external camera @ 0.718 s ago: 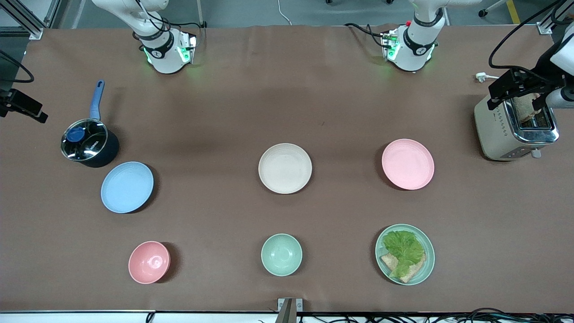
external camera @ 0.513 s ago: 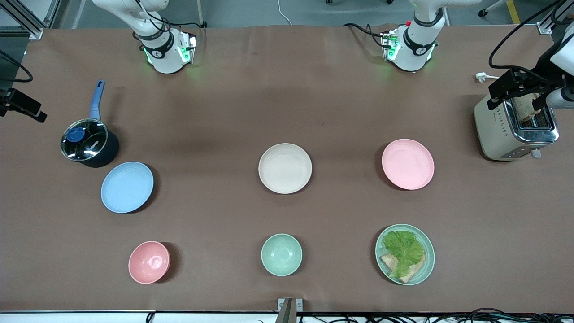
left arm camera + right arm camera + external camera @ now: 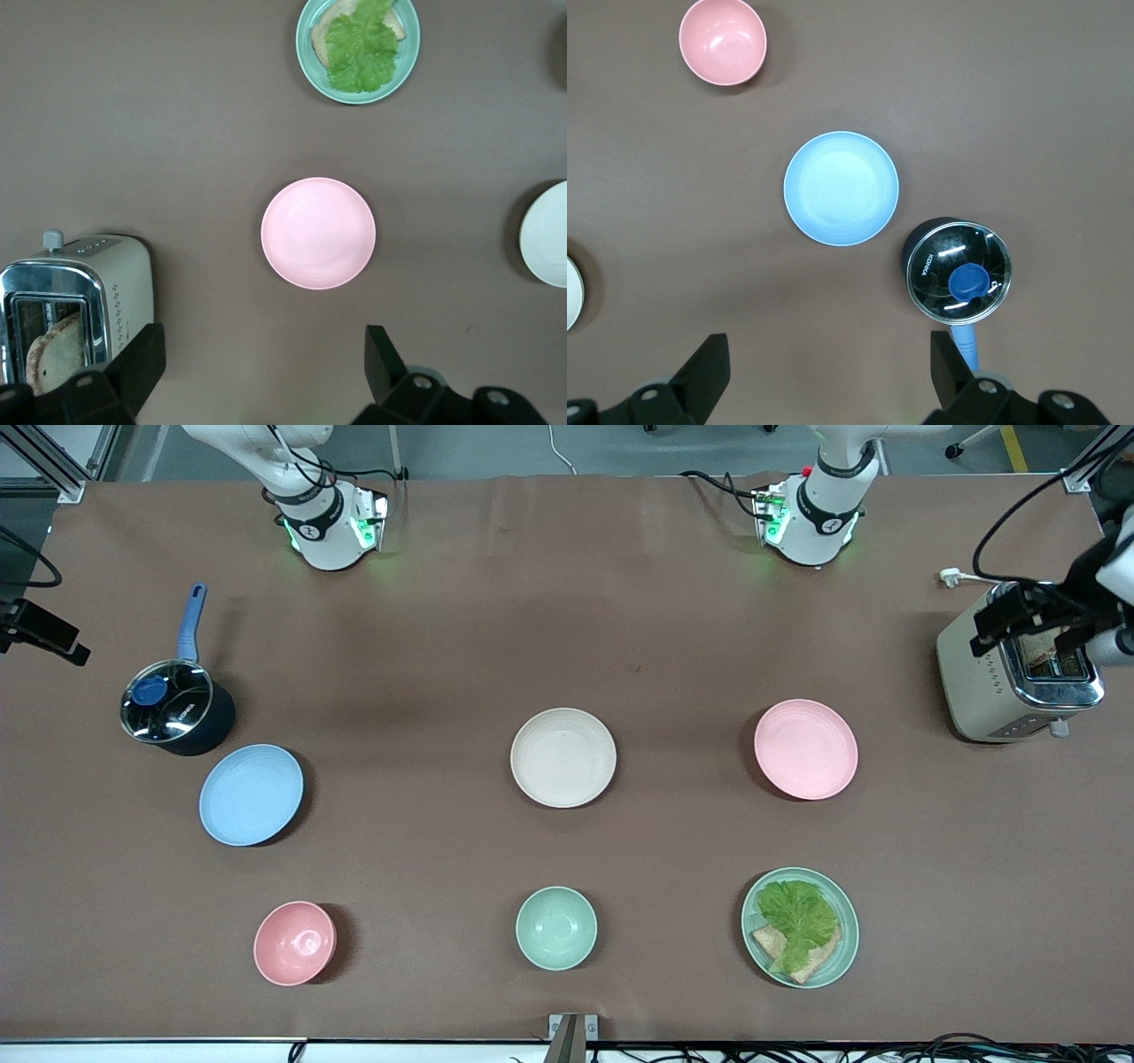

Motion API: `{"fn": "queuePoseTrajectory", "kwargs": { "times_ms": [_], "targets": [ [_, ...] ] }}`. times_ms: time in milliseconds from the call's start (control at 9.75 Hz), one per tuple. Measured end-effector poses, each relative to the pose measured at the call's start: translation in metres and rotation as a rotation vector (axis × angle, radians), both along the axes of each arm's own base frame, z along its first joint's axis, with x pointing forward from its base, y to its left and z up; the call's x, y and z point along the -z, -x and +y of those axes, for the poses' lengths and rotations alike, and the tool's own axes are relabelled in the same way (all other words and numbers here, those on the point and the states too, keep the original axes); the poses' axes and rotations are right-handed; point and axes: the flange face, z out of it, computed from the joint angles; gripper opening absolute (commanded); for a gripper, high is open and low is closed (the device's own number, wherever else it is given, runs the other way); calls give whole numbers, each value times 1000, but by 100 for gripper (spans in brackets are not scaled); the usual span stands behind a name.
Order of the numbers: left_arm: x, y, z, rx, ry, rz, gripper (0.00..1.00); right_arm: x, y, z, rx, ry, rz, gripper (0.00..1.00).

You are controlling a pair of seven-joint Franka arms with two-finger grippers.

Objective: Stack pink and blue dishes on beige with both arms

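The left gripper (image 3: 263, 363), jaws spread wide, has drifted over the cream toaster (image 3: 1014, 677); the right gripper (image 3: 830, 367) hangs open too. Pale pink plate (image 3: 805, 748), light blue plate (image 3: 252, 794) and cream-beige plate (image 3: 563, 757) lie unmoved, well apart.

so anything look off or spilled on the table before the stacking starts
Nothing stands out. The beige plate, pink plate and blue plate lie flat and apart, unstacked. Both grippers are open, the left gripper high by the toaster, the right gripper by the pot.

Beige plate (image 3: 563, 757) lies between both dishes (image 3: 252, 794).
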Motion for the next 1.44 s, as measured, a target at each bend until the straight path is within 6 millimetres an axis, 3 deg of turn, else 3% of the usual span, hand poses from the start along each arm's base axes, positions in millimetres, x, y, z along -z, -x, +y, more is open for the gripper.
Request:
{"fn": "queuePoseTrajectory", "kwargs": {
  "times_ms": [103, 205, 308, 513, 718, 821, 923, 1128, 1231, 1436],
  "targets": [
    [33, -11, 14, -9, 18, -6, 100, 7, -4, -8, 1, -2, 4, 100],
    [76, -18, 25, -15, 46, -1, 100, 27, -16, -30, 19, -27, 2, 100],
    [122, -20, 28, -11, 80, 16, 100, 61, -33, -61, 36, -80, -1, 100],
    [213, -20, 28, 14, 93, 32, 100, 154, -65, -124, -7, -151, 9, 100],
    [297, -13, 31, 15, 82, 50, 100, 252, -83, -156, -20, -221, -11, 100],
    [334, -10, 32, -5, 87, 60, 98, 300, -87, -161, -11, -248, -33, 100],
    [365, -8, 35, -29, 91, 64, 95, 344, -86, -162, -14, -265, -40, 100],
    [406, -3, 48, -72, 91, 78, 86, 410, -75, -161, -45, -311, -30, 91],
    [419, 2, 50, -92, 101, 92, 80, 433, -68, -160, -47, -343, -25, 84],
    [435, 9, 50, -131, 130, 118, 69, 454, -56, -158, -34, -368, -8, 71]
  ]
}}
